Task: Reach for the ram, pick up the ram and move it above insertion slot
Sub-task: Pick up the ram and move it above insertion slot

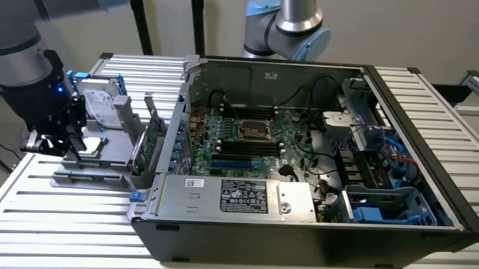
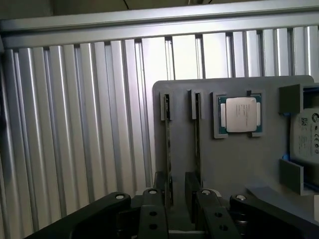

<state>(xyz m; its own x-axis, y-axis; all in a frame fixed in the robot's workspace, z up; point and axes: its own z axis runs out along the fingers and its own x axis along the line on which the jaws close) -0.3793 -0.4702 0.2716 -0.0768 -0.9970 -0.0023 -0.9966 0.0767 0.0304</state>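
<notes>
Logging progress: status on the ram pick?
Gripper open, over the fixture. Ram on edge in its slot, not gripped. Second stick alongside.

**A:** Where does the computer case (image 1: pixel 438 185) sit?

**B:** On the slatted table (image 1: pixel 67 224), with the parts holder (image 1: pixel 112 148) outside it at nine o'clock, the exterior view's left.

**A:** And inside the case?

**B:** The motherboard (image 1: pixel 288 162) lies on its floor, with the CPU socket (image 1: pixel 256 130) near the middle. The memory slots (image 1: pixel 243 148) are at twelve and six o'clock from the socket. The power supply (image 1: pixel 239 196) is at six o'clock from the board, and the drive cage (image 1: pixel 389 204) at four.

**A:** On the holder?

**B:** The hard drive (image 1: pixel 101 106) is at its twelve o'clock end. The ram (image 2: pixel 168 149) and a second ram stick (image 2: pixel 198 144) stand on edge side by side in slots. The processor (image 2: pixel 240 114) lies between the second stick and the drive. The gripper (image 2: pixel 179 206) hangs over the holder, with the ram's end between its fingers (image 2: pixel 152 209).
</notes>
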